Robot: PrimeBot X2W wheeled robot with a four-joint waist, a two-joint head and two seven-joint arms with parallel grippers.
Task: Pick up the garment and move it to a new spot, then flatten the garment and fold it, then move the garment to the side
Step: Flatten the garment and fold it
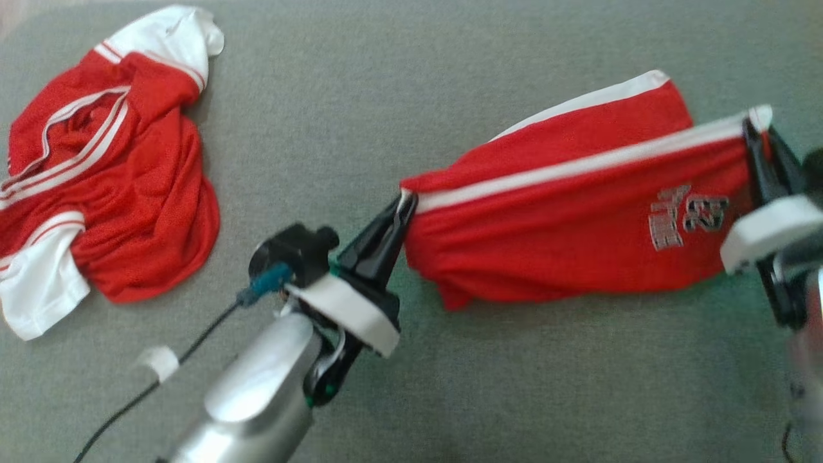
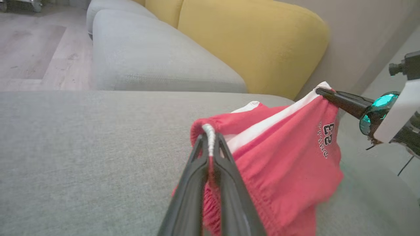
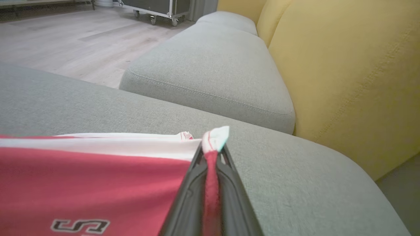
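Note:
A pair of red shorts (image 1: 566, 212) with a white side stripe and a grey "23" print hangs stretched between my two grippers above the grey cushion. My left gripper (image 1: 404, 204) is shut on the waistband end, seen up close as the left gripper (image 2: 210, 139) pinching the white-trimmed edge of the shorts (image 2: 285, 157). At the far right my right gripper (image 1: 753, 132) is shut on the opposite corner at the white stripe; in its own view the right gripper (image 3: 213, 147) clamps that corner of the shorts (image 3: 92, 183). The lower part sags toward the cushion.
A crumpled red and white jersey (image 1: 96, 173) lies at the left of the grey cushion (image 1: 360, 83). A black cable (image 1: 161, 366) trails from my left arm. Yellow sofa backrests (image 2: 252, 42) and further grey seat cushions (image 3: 213, 65) stand behind, with wooden floor (image 3: 65, 36) beyond.

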